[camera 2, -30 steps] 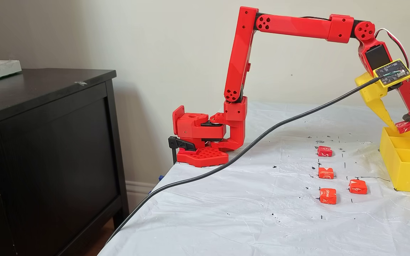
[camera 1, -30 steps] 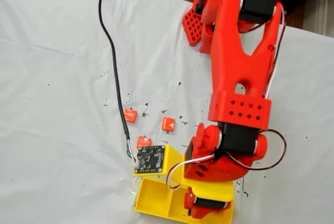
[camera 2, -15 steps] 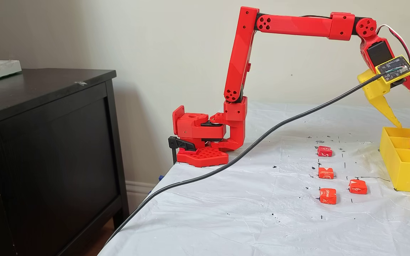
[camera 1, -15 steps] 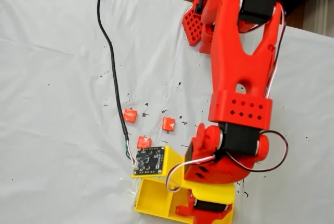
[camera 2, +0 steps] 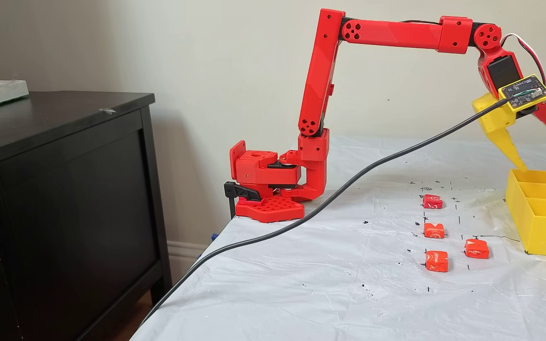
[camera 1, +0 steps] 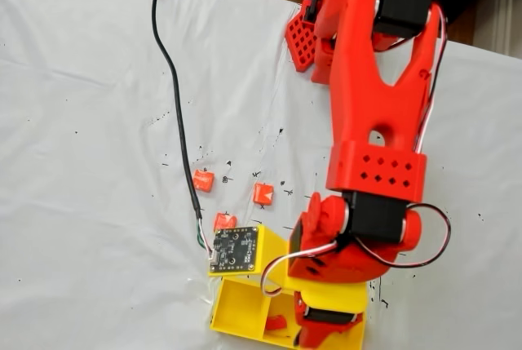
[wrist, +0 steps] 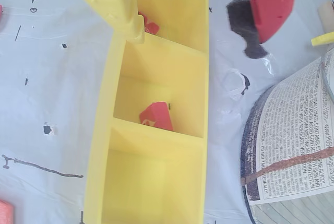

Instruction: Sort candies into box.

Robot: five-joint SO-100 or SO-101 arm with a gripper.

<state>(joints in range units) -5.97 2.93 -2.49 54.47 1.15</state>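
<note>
The gripper [camera 2: 545, 161] hangs spread and empty over the far end of the box [camera 2: 538, 222]. Two candies [wrist: 155, 117] lie inside, apparently in separate compartments. Four more candies [camera 2: 436, 261] sit on the cloth, back toward the arm's base.

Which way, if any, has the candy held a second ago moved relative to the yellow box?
Yes. The candy has dropped from the gripper, now open, down into the box's middle compartment.
</note>
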